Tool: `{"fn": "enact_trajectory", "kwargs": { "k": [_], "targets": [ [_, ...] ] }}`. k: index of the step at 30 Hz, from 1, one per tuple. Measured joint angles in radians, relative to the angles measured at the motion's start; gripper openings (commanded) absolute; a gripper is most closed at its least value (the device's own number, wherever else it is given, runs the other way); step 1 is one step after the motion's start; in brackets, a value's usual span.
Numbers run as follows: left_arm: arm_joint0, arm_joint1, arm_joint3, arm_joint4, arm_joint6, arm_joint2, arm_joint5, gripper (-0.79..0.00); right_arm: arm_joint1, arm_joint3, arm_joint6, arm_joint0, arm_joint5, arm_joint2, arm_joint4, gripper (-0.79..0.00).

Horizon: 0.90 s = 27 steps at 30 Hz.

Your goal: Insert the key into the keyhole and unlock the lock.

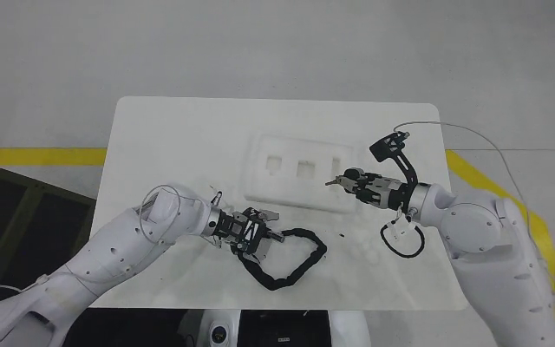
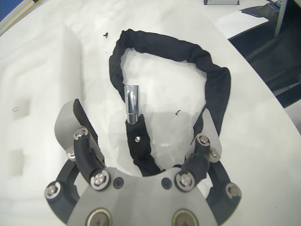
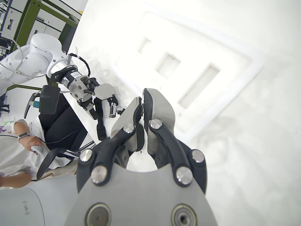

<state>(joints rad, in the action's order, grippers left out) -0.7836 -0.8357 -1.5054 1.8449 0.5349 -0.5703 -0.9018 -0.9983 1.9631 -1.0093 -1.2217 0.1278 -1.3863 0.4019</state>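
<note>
Near the desk's (image 1: 173, 139) front edge, midway along: chain lock (image 1: 314, 241), a loop in black woven sleeve ending in a polished chrome cylinder (image 2: 132, 105). Left gripper (image 2: 140, 112) gapes wide, straddling that end. Right gripper (image 3: 142, 96), above the white foam tray (image 1: 260, 165), is pinched tight on the key (image 1: 334, 182).

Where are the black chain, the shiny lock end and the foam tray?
chain (image 2: 174, 49), left wrist view, on its fabric sleeve.
lock end (image 2: 132, 104), left wrist view, middle of the metal cylinder.
tray (image 1: 256, 169), top view, on its rim.
</note>
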Motion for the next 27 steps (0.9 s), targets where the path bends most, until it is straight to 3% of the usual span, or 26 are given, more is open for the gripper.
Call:
{"fn": "enact_trajectory", "kwargs": {
  "k": [8,12,18,25,27],
  "targets": [
    [0.009,-0.027,0.010,-0.029,-0.060,0.018,-0.019,0.000,0.000,0.000,0.000,0.000,0.000,0.000,0.000,-0.785],
    [0.009,-0.033,0.025,-0.044,-0.082,0.015,-0.024,-0.154,0.000,0.000,0.000,0.000,0.000,0.000,0.000,-0.785],
    [0.006,-0.041,0.035,-0.060,-0.117,0.010,-0.037,-0.209,0.000,0.000,0.000,0.000,0.000,0.000,0.000,-0.785],
    [0.004,-0.048,0.039,-0.054,-0.130,0.010,-0.046,-0.219,0.000,0.000,0.000,0.000,0.000,0.000,0.000,-0.785],
    [0.003,-0.050,0.042,-0.054,-0.136,0.008,-0.046,-0.292,0.000,0.000,0.000,0.000,0.000,0.000,0.000,-0.785]
  ]
}}
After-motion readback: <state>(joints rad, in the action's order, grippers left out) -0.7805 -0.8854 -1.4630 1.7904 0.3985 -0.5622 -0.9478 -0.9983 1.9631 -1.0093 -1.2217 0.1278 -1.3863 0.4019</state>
